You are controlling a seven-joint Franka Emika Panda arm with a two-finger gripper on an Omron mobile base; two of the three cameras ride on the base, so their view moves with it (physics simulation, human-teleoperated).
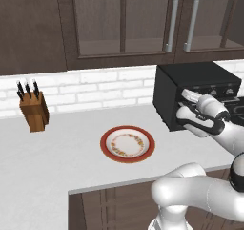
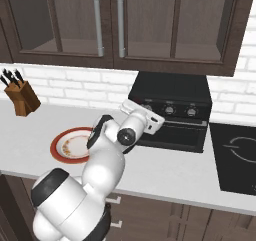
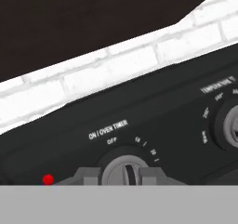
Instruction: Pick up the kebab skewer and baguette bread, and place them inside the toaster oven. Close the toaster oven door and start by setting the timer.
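The black toaster oven [image 1: 190,81] [image 2: 172,92] stands at the back of the counter with the toaster oven door [image 2: 172,135] closed. My gripper [image 3: 125,174] [image 1: 189,97] [image 2: 146,108] is pressed against the oven's control panel. Its two dark fingertips [image 3: 88,175] sit on either side of the grey timer knob [image 3: 124,170], shut on it, under the "ON / OVEN TIMER" label. A small red light [image 3: 48,179] shows to the left of the knob. A second knob [image 3: 231,125] lies further right. The kebab skewer and the baguette bread are out of view.
A red-rimmed plate [image 1: 107,150] [image 2: 57,150] lies bare on the counter left of the oven. A wooden knife block [image 1: 34,110] [image 2: 21,99] stands at the far left by the brick wall. A black cooktop [image 2: 237,157] lies right of the oven. Glass-fronted cabinets [image 1: 124,19] hang overhead.
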